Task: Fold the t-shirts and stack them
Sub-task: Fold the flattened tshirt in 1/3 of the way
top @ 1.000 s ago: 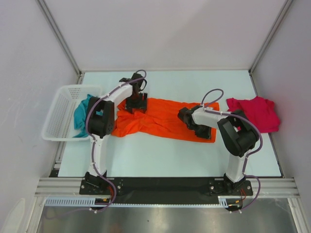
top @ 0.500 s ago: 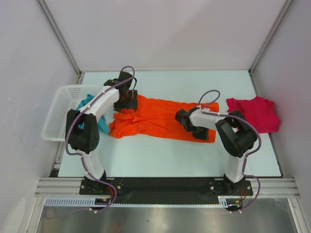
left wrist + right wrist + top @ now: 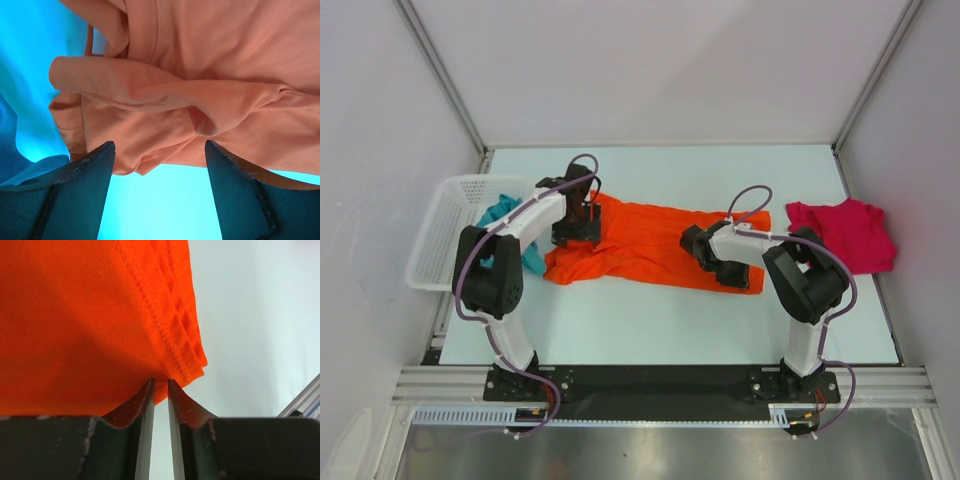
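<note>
Right tool (image 3: 160,383) rests near hem | orange t-shirt (image 3: 650,245) spread, one end bunched

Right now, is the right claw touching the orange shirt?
Touching. The right wrist view shows the right gripper nearly shut, resting near the hemmed edge of the orange t-shirt with its two fingers.

The left arm's elbow has swung out to the left, covering more of the teal t-shirt (image 3: 506,214). The left gripper (image 3: 577,235), jaws spread, has shifted left over the orange t-shirt (image 3: 650,245) towards its bunched left end
</note>
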Action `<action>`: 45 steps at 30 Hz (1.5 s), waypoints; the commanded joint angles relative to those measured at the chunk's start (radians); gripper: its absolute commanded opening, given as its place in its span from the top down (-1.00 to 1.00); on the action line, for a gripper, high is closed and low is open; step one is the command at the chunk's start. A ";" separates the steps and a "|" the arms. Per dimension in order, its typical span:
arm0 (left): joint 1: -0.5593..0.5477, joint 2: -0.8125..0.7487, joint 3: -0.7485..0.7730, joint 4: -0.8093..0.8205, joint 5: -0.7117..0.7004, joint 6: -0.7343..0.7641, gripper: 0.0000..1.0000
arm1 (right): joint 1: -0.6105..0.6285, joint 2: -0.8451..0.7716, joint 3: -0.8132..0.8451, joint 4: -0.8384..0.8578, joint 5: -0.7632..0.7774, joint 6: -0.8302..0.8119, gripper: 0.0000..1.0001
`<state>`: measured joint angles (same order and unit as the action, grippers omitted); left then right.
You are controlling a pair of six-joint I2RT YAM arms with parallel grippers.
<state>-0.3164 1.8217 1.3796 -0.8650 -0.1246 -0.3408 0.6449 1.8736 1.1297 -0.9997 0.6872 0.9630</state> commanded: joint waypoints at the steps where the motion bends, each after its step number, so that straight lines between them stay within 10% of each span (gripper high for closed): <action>1: 0.000 -0.024 0.004 0.052 0.005 -0.020 -0.57 | 0.006 0.015 0.007 0.012 0.011 0.006 0.56; 30: 0.026 0.355 0.523 -0.029 -0.038 -0.018 -0.57 | 0.009 0.022 0.004 -0.007 0.035 0.013 0.56; 45: 0.004 -0.062 0.018 0.034 0.017 -0.055 -0.56 | 0.029 0.041 0.021 -0.011 0.035 0.019 0.57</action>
<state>-0.3012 1.9278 1.4837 -0.8604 -0.1150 -0.3672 0.6582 1.8889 1.1343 -1.0061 0.7078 0.9634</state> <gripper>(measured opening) 0.779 0.217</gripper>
